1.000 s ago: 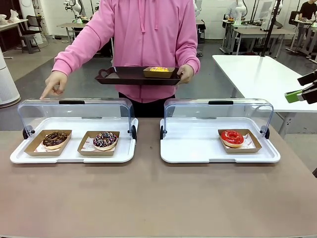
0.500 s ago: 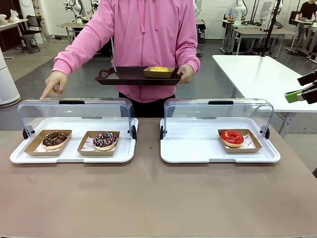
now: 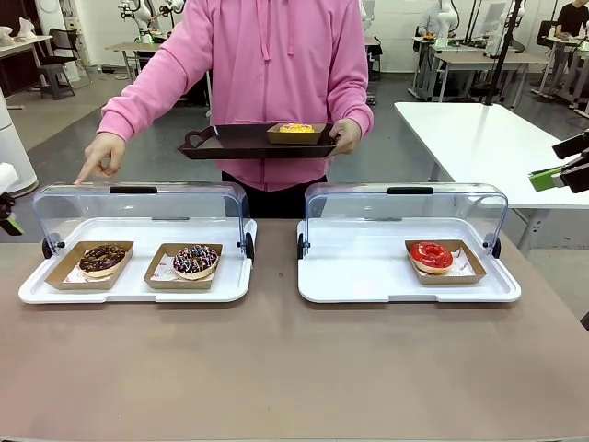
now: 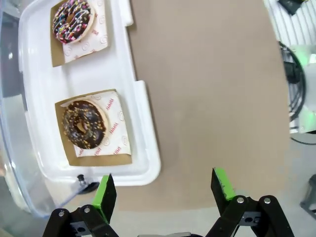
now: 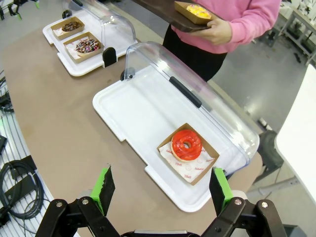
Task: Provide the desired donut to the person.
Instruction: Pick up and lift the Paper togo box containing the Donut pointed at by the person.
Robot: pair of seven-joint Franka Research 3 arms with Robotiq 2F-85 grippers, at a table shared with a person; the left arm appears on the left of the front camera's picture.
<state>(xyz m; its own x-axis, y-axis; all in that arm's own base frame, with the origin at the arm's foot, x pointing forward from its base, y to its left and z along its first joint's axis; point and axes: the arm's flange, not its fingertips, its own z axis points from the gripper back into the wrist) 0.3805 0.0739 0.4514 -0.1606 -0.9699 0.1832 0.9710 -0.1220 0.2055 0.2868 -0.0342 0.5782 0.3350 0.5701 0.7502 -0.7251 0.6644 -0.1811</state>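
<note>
Both grippers are empty, jaws apart: left gripper just outside the left display tray, right gripper well apart from it. The person's hand points over the tray's outer end, at the chocolate nut donut. Likely fault: taking the sprinkled donut beside it, or striking the tray's raised lid. Matte brown tabletop; lab benches behind.
</note>
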